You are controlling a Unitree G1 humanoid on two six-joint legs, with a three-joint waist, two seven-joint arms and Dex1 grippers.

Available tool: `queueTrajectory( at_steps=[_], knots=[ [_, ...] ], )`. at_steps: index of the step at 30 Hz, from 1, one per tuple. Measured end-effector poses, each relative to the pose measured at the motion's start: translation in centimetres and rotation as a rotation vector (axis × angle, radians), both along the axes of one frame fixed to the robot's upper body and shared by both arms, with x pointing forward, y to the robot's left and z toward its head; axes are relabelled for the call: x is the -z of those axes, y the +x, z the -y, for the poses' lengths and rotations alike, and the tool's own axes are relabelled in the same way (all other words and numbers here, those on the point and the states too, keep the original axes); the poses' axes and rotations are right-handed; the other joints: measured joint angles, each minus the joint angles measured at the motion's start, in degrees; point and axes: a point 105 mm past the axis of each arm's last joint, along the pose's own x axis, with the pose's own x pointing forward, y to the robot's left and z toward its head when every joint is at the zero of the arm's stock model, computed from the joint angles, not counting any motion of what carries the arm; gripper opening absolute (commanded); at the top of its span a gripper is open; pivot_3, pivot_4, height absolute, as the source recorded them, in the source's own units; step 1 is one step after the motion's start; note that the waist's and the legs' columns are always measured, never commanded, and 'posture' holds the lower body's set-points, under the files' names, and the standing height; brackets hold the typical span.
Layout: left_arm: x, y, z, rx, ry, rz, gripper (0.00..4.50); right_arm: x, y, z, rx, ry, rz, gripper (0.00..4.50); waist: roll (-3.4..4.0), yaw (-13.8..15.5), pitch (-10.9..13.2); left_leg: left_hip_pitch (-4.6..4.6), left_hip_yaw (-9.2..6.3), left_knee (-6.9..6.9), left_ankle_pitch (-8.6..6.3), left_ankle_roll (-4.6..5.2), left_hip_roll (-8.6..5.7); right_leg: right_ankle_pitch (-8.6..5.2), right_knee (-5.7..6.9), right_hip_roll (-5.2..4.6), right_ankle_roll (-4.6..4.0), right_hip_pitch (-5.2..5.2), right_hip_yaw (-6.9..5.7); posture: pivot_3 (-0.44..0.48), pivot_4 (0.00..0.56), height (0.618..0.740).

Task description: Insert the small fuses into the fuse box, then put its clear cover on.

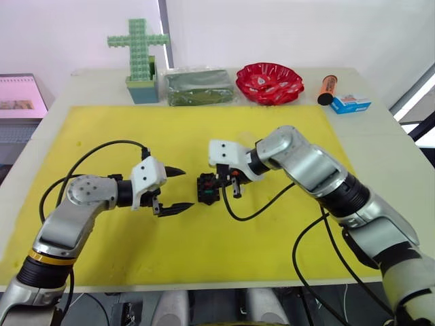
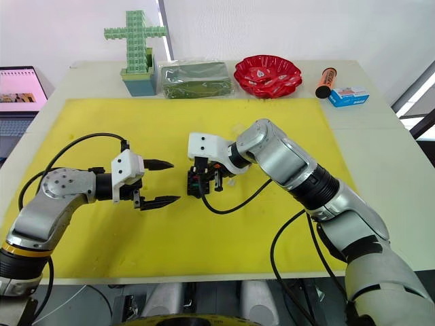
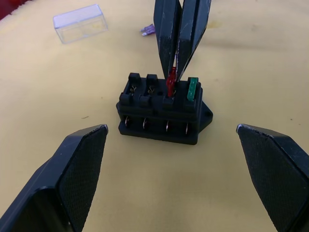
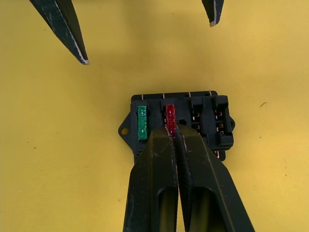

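Note:
The black fuse box sits mid-mat on the yellow mat. A green fuse stands in its end slot. Beside it a red fuse is upright in its slot, with my right gripper shut on it from above. My left gripper hangs open just left of the box, its fingers apart on either side of it and touching nothing. The clear cover lies on the mat beyond the box, and a brownish-purple fuse lies loose near it.
Along the table's far edge stand a green cross of blocks, a clear bag of green stuff, a red bowl, an orange tube and a blue-white carton. A laptop sits far left. Black cables loop over the mat.

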Motion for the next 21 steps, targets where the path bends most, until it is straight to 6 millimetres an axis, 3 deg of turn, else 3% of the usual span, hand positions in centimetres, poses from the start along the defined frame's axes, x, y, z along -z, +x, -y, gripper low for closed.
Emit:
queueTrajectory(
  at_steps=[21],
  knots=[
    [-0.02, -0.21, 0.31, -0.002, -0.006, 0.0, 4.5, 0.62, 0.11, -0.27, -0.055, -0.053, 0.034, 0.05, 0.0, -0.05, -0.04, 0.07, 0.0, 0.0, 0.0, 0.0, 0.0, 0.0, 0.0, 0.01, 0.0, 0.07, -0.01, 0.0, 0.15, 0.74]
  ],
)
